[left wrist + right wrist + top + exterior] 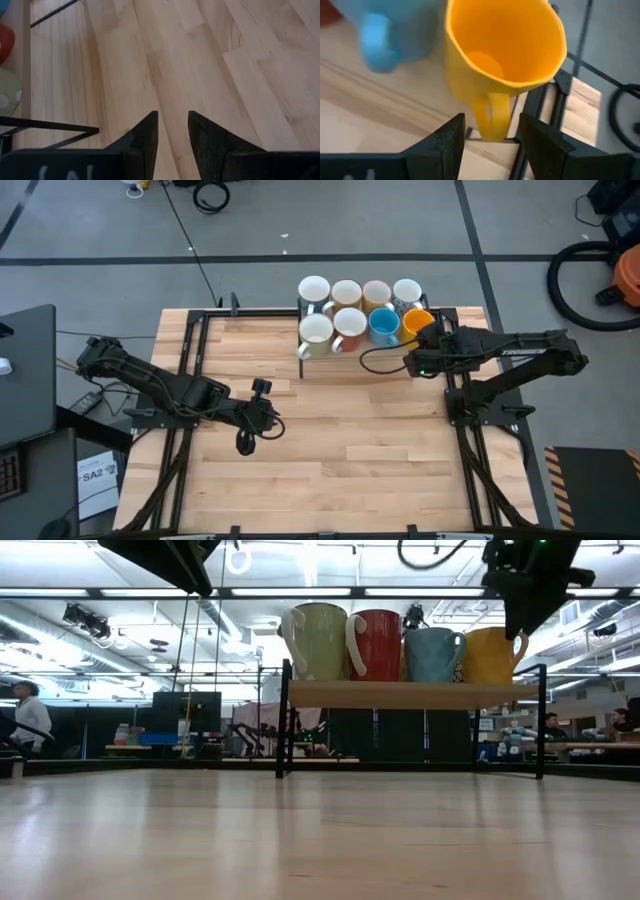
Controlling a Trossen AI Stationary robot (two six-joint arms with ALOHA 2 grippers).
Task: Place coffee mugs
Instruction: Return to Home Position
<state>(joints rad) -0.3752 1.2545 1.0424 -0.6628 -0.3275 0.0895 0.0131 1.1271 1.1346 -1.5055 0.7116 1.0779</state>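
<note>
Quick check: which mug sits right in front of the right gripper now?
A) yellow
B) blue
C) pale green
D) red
A: in the right wrist view the yellow mug stands just ahead of the right gripper, its handle facing the gap between the open jaws.

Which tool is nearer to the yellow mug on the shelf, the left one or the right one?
Right. The right tool sits just before the handle of the yellow mug; the left tool hangs over the table, far from the shelf.
</note>
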